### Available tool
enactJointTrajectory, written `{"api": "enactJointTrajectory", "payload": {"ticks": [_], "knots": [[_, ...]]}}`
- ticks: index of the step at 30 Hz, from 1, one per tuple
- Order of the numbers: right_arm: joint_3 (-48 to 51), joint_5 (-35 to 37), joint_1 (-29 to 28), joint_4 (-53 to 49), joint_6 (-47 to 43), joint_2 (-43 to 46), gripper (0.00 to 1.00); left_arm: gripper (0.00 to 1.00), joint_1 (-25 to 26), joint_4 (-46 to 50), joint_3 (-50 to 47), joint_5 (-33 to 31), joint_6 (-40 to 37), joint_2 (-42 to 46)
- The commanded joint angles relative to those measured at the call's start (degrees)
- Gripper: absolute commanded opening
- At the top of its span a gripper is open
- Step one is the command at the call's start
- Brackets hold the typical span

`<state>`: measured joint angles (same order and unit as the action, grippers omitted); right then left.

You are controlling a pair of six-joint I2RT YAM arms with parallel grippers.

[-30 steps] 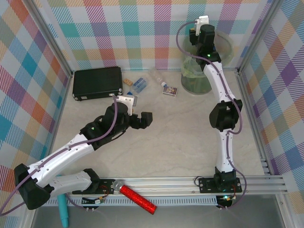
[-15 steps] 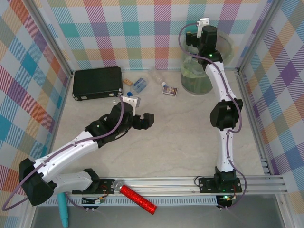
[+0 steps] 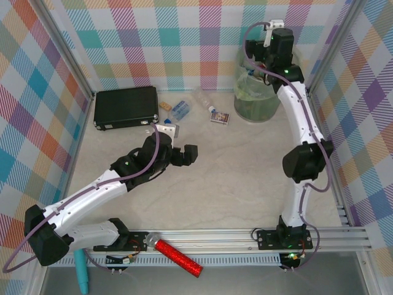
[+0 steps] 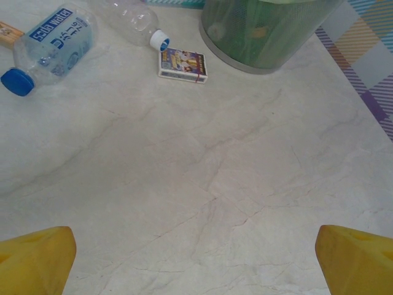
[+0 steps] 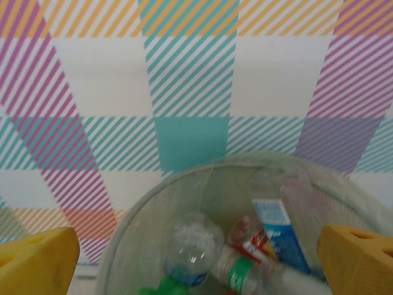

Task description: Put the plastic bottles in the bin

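Two plastic bottles lie on the table at the back. One is clear with a blue label and cap (image 4: 54,40) (image 3: 180,109); the other is clear with a pale cap (image 4: 132,18) (image 3: 202,97). The bin (image 3: 256,98) (image 4: 264,34) stands at the back right with several bottles (image 5: 195,246) inside. My left gripper (image 3: 182,157) (image 4: 196,264) hovers open over bare table, well short of the two bottles. Above the bin's mouth my right gripper (image 3: 263,56) (image 5: 196,264) is open, with nothing between its yellow fingertips (image 5: 37,258).
A small flat printed box (image 4: 182,64) (image 3: 220,117) lies between the bottles and the bin. A black case (image 3: 126,107) sits at the back left. A red glittery cylinder (image 3: 178,257) rests on the front rail. Checked walls enclose the table.
The right arm's elbow has swung to the right and its wrist has shifted right over the bin. The left gripper has hardly moved.
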<state>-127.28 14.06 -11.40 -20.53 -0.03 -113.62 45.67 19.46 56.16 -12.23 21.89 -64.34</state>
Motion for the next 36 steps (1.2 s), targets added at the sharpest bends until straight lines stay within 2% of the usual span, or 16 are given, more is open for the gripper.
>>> {"api": "enactJointTrajectory", "payload": {"ticks": [1,10,20,28,36], "knots": [[9.22,-2.76,-1.32,0.97,5.22,6.49,0.99,1.00,0.57,0.99,0.45,-4.05,1.15,1.28],[42.71,-8.95,-2.55,10.21,14.26,27.57,0.99,0.99,0.35,1.56,0.84,-11.36,2.70,-2.39],[70.16,-15.57,-3.46,17.18,20.24,46.07,0.99,1.00,-0.90,-3.58,1.95,-9.73,0.51,-13.47],[84.19,-21.84,-3.72,25.83,23.64,53.50,0.99,1.00,-5.69,-7.65,9.27,-8.15,-4.22,-26.43],[88.73,-24.50,-3.81,30.93,26.89,53.33,0.99,1.00,-13.35,-10.04,20.59,-3.73,-7.18,-39.37]]}}
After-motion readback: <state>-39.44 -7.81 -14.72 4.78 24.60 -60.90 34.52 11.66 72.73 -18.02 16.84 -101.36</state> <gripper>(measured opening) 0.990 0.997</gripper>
